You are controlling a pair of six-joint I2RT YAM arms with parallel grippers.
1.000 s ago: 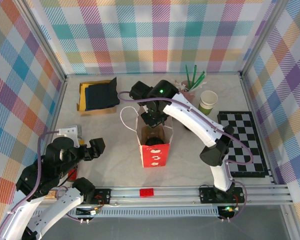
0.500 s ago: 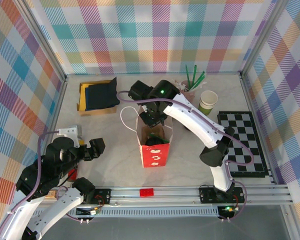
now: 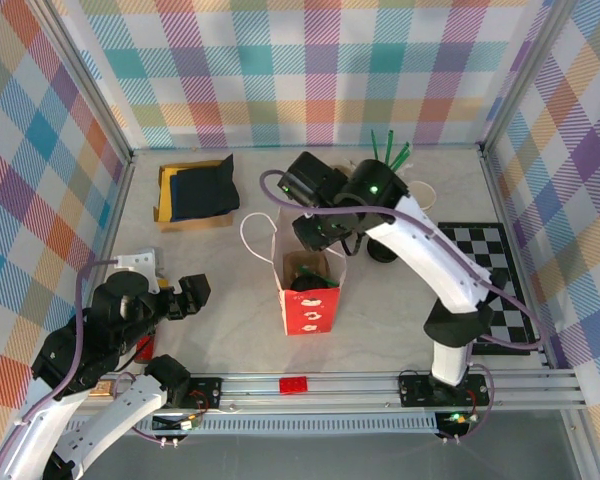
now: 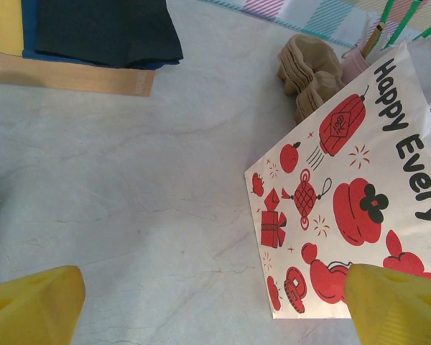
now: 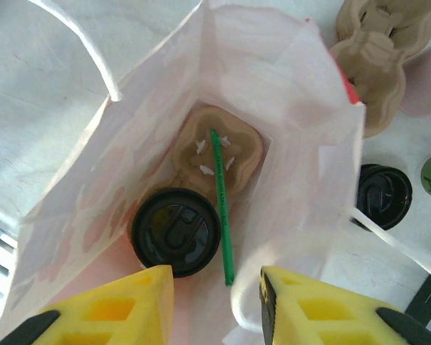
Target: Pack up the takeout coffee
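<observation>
Down inside the paper bag (image 5: 294,108), the takeout coffee (image 5: 176,231) stands lid-up beside a brown carrier (image 5: 237,140) and a green straw (image 5: 221,215), the right gripper (image 5: 215,291) above it, fingers apart and empty, the left gripper (image 4: 215,305) spread wide over the table (image 4: 129,180).

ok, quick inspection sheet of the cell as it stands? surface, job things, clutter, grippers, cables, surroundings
Surface: pale table, no spills seen.
Job's things: coffee cup, lid on, at the bottom of the open paper bag, next to a brown carrier with a green straw lying across it.
Clutter: box of dark cloth, stacked carriers, another black lid right of the bag, straws, checkered mat, red brick.
Grippers: right gripper open, empty, above the bag mouth; left gripper open, empty, left of the bag.
Cables: purple cables run along both arms.
Surroundings: plaid walls.
</observation>
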